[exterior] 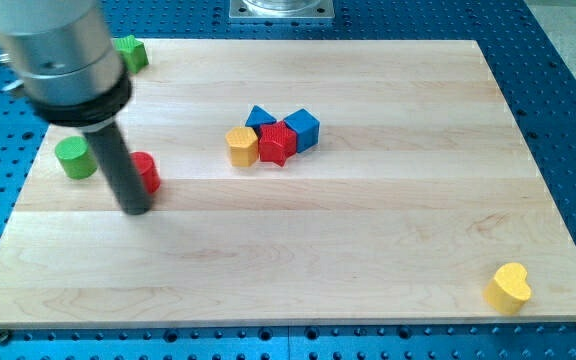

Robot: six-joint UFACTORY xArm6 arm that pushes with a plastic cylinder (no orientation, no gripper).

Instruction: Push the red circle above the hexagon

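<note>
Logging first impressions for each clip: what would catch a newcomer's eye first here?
The big grey arm at the view's top left, its dark rod ending at my tip, right beside the red circle and near a green cylinder. Next, the tight cluster mid-board: yellow hexagon, red star, two blue blocks. A yellow heart sits alone at bottom right.

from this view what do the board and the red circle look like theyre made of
Board: looks like pale wood, matt, with visible grain and plank seams. Red circle, half hidden behind my tip: probably painted wood or plastic, solid uniform colour with no grain showing; the view can't settle which.
</note>
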